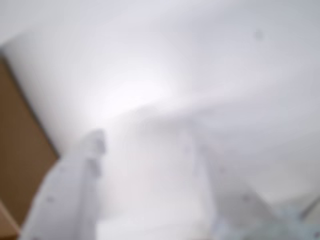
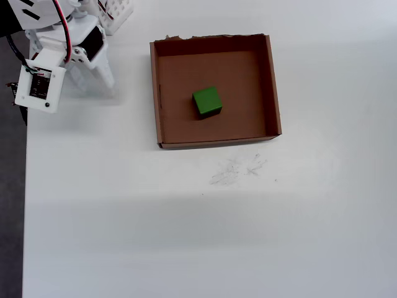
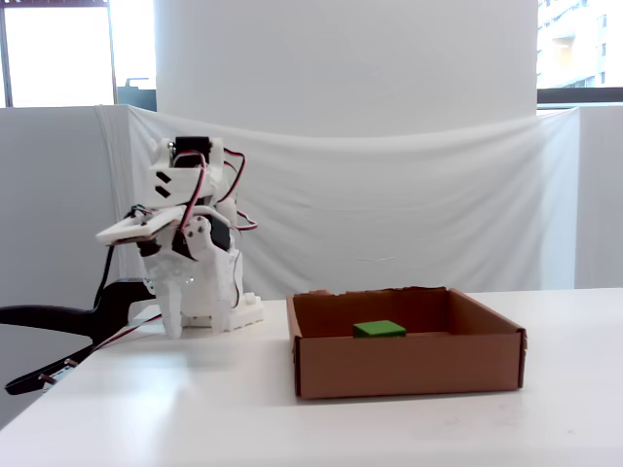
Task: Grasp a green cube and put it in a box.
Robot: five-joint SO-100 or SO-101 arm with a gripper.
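Observation:
The green cube [image 2: 207, 101] lies flat on the floor of the box [image 2: 180, 81], near its middle; in the fixed view only the top of the green cube [image 3: 380, 329] shows above the front wall of the box [image 3: 409, 365]. My gripper [image 2: 102, 77] is folded back at the arm's base, left of the box, with its tips pointing down at the table [image 3: 175, 326]. The wrist view is very blurred. In it my gripper [image 1: 142, 137] shows two white fingers standing apart with nothing between them. A brown cardboard-coloured patch [image 1: 20, 165] lies at the left edge.
The table's left edge [image 2: 25, 186] runs just beside the arm base. A white slotted part [image 2: 118, 12] sits behind the arm. Faint scribble marks [image 2: 236, 169] lie on the table in front of the box. A black clamp and cables [image 3: 58, 321] hang off the left side.

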